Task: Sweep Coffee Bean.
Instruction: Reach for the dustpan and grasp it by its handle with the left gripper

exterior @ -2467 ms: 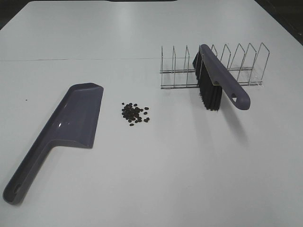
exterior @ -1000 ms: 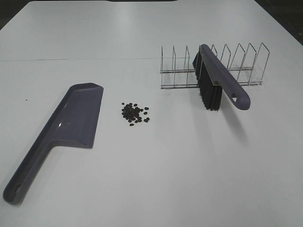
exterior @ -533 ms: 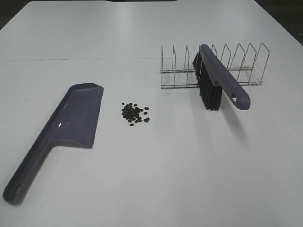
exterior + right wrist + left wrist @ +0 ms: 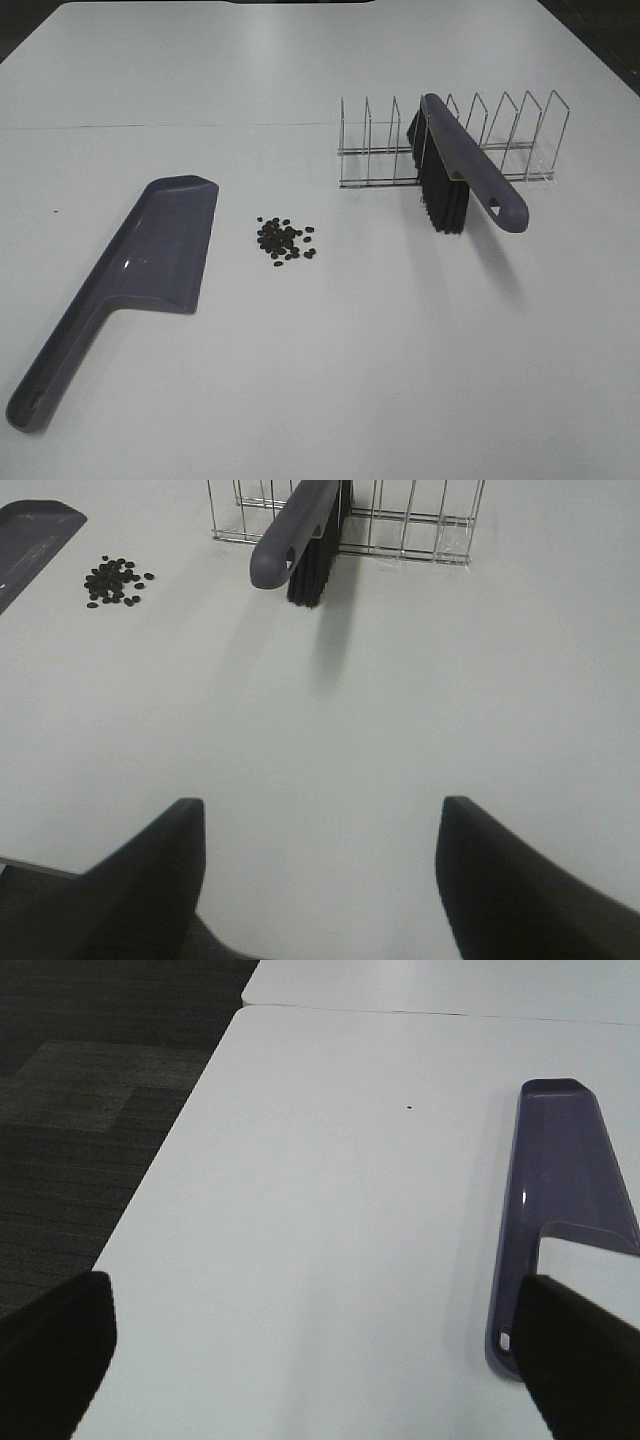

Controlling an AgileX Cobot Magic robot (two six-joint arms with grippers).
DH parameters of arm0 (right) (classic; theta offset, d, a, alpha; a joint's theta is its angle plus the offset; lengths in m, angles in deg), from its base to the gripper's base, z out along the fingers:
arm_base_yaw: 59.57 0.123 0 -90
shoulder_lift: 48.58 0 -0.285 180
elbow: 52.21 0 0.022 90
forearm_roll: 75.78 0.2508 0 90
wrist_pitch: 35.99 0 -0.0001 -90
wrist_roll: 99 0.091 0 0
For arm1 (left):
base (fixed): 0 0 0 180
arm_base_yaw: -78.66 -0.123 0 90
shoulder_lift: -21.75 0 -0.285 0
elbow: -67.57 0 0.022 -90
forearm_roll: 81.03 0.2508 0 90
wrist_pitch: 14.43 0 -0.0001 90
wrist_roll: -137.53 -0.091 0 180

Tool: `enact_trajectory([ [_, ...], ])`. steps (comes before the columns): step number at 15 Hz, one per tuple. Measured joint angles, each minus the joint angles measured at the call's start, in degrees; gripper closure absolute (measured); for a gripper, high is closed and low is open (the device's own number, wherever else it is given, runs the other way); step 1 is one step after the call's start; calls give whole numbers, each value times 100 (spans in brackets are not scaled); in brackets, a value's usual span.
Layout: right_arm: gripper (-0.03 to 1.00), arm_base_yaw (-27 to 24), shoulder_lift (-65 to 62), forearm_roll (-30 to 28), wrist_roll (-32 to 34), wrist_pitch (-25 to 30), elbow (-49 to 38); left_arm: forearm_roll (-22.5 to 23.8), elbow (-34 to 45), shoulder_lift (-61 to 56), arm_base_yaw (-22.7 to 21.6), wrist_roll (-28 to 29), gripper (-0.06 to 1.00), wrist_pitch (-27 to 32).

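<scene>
A broad, matt white worktop (image 4: 350, 390) carries everything, and a thin seam runs across it behind the things. Toward the left lies a long purple plastic dustpan (image 4: 165, 245). It is smooth and glossy, and its shallow scoop narrows into a straight handle with a hanging hole at the near end. The coffee bean (image 4: 285, 240) is a small, loose cluster of tiny dark oval beans on bare worktop, near the scoop's long right edge but not touching it.

Well to the right stands a thin wire rack (image 4: 375, 151) of upright loops. A hand brush with a purple plastic handle and dense black bristles (image 4: 470, 170) leans tilted in one of the rack's slots. Its bristles point down to the worktop at the front, and the holed end of the handle juts toward the near side, raised above its own shadow.

The left gripper (image 4: 318, 1355) hangs near the worktop's left edge, where the surface ends in a rounded corner above dark ribbed carpet (image 4: 90, 1080). Its jaws stand wide open, with only bare worktop between them, and the dustpan's handle lies close by one finger. The right gripper (image 4: 330, 880) hangs over the near side. Its jaws are parted and grip nothing. Open white surface stretches from them to the brush, the rack and the beans. The ground between the beans and the brush is bare too.
</scene>
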Motion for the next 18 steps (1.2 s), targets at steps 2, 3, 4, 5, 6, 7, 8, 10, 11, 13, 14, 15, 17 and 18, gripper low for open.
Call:
enact_trajectory([
  [2,36,0,0,0,0,0,0,6,0,0,0,0,-5,0],
  [3,36,0,0,0,0,0,0,6,0,0,0,0,-5,0],
  [4,36,0,0,0,0,0,0,23,0,0,0,0,-5,0],
  [5,36,0,0,0,0,0,0,29,0,0,0,0,-5,0],
  [6,36,0,0,0,0,0,0,29,0,0,0,0,-5,0],
  [7,36,0,0,0,0,0,0,29,0,0,0,0,-5,0],
  [8,36,0,0,0,0,0,0,29,0,0,0,0,-5,0],
  [10,36,0,0,0,0,0,0,34,0,0,0,0,-5,0],
  [11,36,0,0,0,0,0,0,52,0,0,0,40,-5,0],
  [13,36,0,0,0,0,0,0,149,0,0,0,160,-5,0],
  [14,36,0,0,0,0,0,0,155,0,0,0,178,-5,0],
  [15,36,0,0,0,0,0,0,155,0,0,0,195,-5,0],
  [17,36,0,0,0,0,0,0,155,0,0,0,201,-5,0],
  [18,36,0,0,0,0,0,0,155,0,0,0,206,-5,0],
])
